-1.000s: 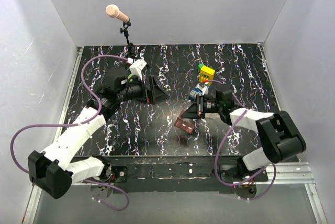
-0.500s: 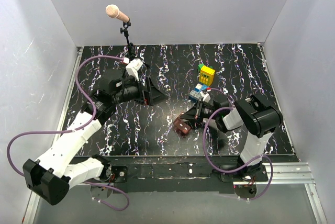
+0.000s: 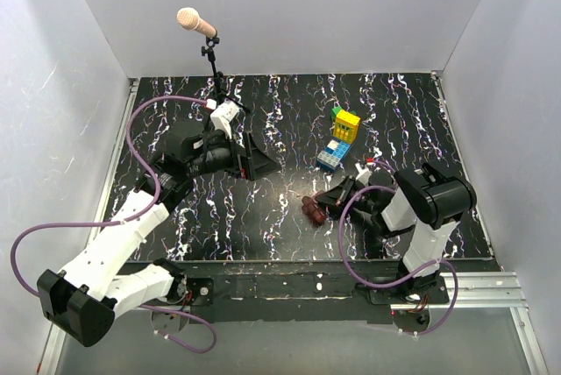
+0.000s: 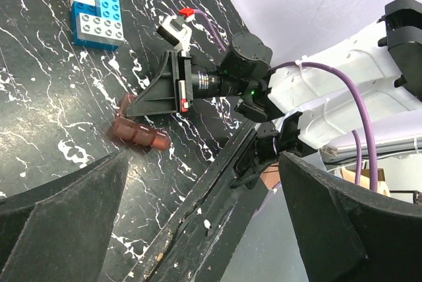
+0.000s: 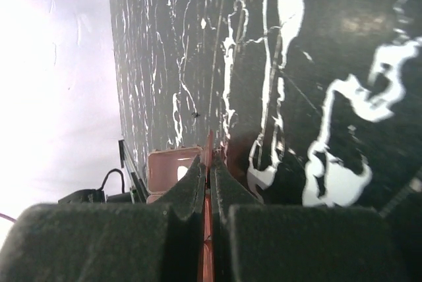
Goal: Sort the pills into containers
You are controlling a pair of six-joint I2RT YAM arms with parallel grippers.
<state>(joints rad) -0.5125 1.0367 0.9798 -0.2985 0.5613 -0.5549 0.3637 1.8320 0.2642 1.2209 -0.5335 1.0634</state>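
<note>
I judge the step in hand to be the opening of the small dark red-brown rectangular box [image 3: 311,208], which lies on the black white-veined table [image 3: 289,103], near the front edge and in front of the yellow-and-blue toy brick stack [image 3: 342,134]. The right gripper [image 5: 209,170] is pressed together on the thin hinged flap lid [image 5: 209,140] of this box. The box is open beside it, with a pale spot inside that may be a pill; I cannot tell. The left gripper [image 3: 261,158] hangs with its fingers wide apart, well away and holding nothing. I do not see the small green cylindrical bottle, nor any loose pill I can be sure of. The next move calls for holding the lid back without dragging the light box.
</note>
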